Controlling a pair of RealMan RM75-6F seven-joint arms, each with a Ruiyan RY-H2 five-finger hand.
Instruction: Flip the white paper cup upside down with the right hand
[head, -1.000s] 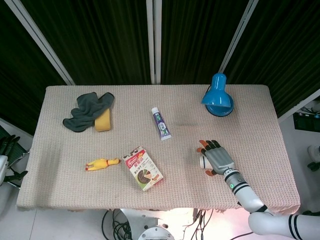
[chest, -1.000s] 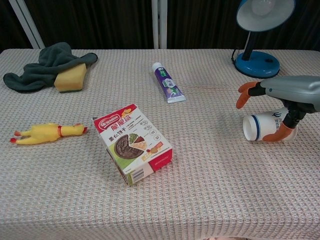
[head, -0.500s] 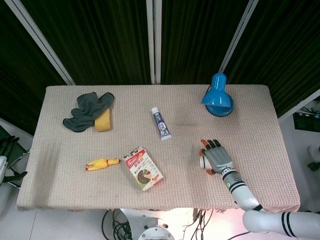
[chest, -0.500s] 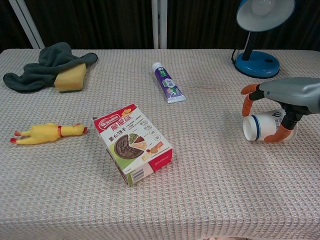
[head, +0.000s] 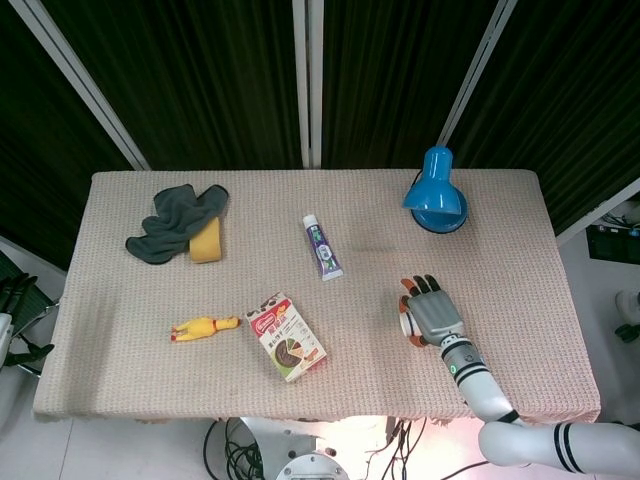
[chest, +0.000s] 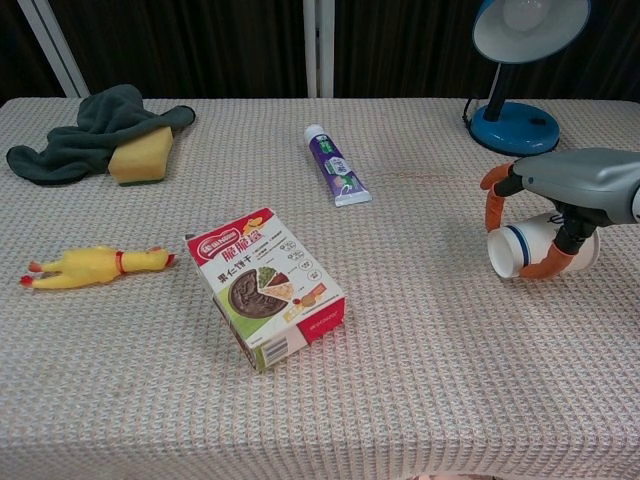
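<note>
The right hand (chest: 560, 205), fingers now curled around the white paper cup (chest: 535, 245), holds it on its side on the tablecloth in front of the blue desk lamp (chest: 515, 60); the left hand stays unseen.

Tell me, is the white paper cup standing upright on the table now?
No, the white paper cup lies on its side under the right hand, its open mouth facing left.

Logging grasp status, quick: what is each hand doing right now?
Left hand: not in view.
Right hand: fingers wrapped around the white paper cup lying on its side, holding it.
</note>
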